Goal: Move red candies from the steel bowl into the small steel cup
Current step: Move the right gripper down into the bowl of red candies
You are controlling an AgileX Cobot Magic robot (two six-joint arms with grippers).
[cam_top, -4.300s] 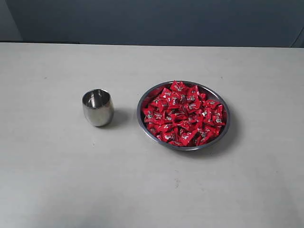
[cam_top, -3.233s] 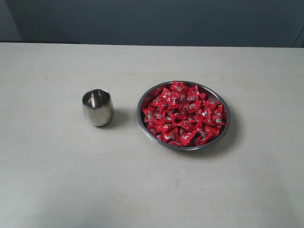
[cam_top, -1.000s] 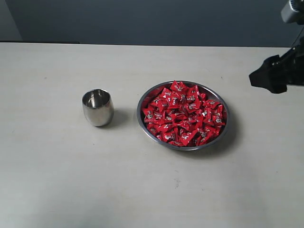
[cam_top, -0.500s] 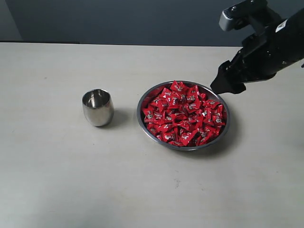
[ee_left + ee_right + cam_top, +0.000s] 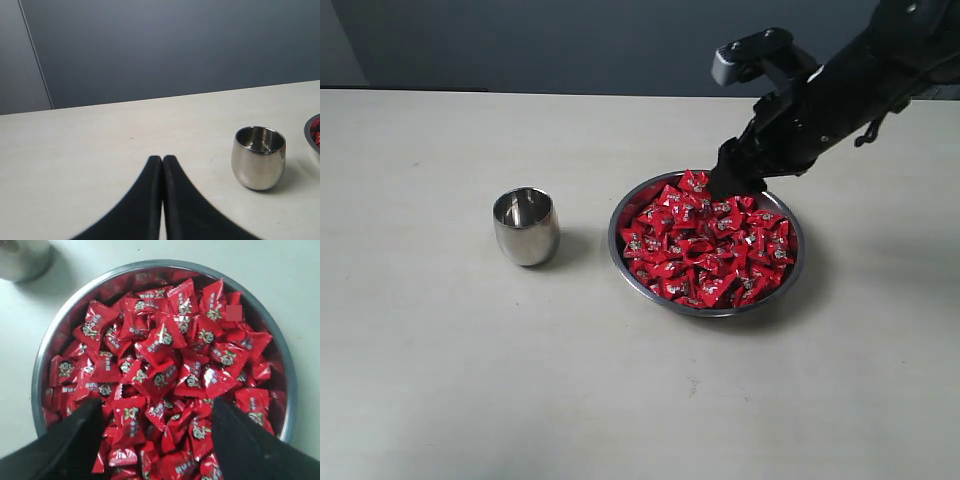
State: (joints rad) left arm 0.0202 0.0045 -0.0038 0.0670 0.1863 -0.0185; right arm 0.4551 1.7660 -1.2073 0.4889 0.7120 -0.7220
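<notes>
The steel bowl (image 5: 625,215) (image 5: 55,335) sits right of centre, heaped with several red candies (image 5: 705,240) (image 5: 160,365). The small steel cup (image 5: 526,226) (image 5: 258,157) stands upright to its left and looks empty. My right gripper (image 5: 732,180) (image 5: 156,412) hangs over the bowl's far edge, open wide, its two black fingers (image 5: 80,440) straddling the candy pile with nothing held. My left gripper (image 5: 162,162) is shut and empty, well above the table, left of the cup; it is out of the exterior view.
The pale table (image 5: 470,380) spreads all round the cup and bowl. A dark wall (image 5: 570,40) runs behind its far edge. The right arm (image 5: 860,80) slants in from the upper right.
The right arm has swung in from the far right and come down to the bowl's far rim. Cup, bowl and candies have not moved.
</notes>
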